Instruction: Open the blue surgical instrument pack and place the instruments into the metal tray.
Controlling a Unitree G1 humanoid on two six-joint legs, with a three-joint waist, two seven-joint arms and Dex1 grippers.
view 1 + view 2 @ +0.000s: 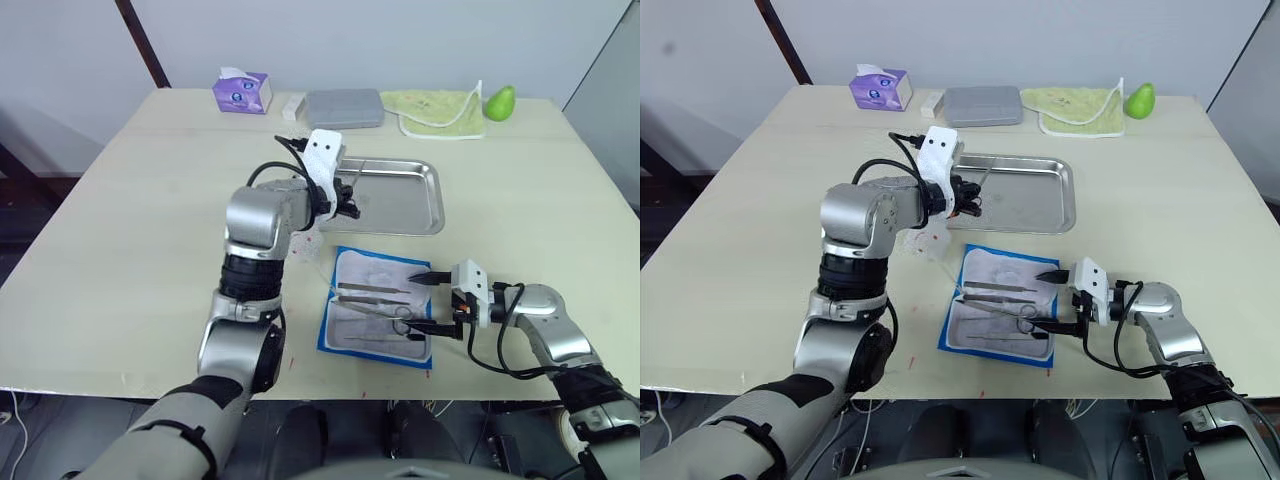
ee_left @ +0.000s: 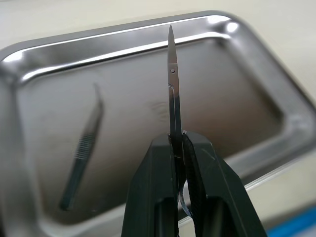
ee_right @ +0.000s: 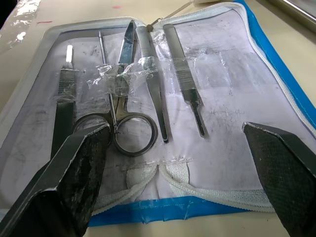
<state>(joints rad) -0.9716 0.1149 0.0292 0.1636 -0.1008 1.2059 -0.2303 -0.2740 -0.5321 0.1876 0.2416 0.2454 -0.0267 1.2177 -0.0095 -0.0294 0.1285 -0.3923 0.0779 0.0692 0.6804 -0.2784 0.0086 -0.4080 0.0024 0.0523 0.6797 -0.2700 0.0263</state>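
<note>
Left gripper (image 2: 178, 148) clenched on slim silvery scissors (image 2: 173, 84), blades closed, tips sticking out past the jaws over the shallow shiny stainless-steel tray (image 2: 256, 64). One thin metal forceps (image 2: 84, 148) lies in the tray beyond the jaws. Right gripper (image 3: 177, 163) released, jaws spread wide, straddling the near edge of the unzipped bright-blue fabric pouch (image 3: 276, 64); ring-handled scissors (image 3: 126, 118), tweezers (image 3: 153, 84) and other tools in its pale lining between the jaws.
</note>
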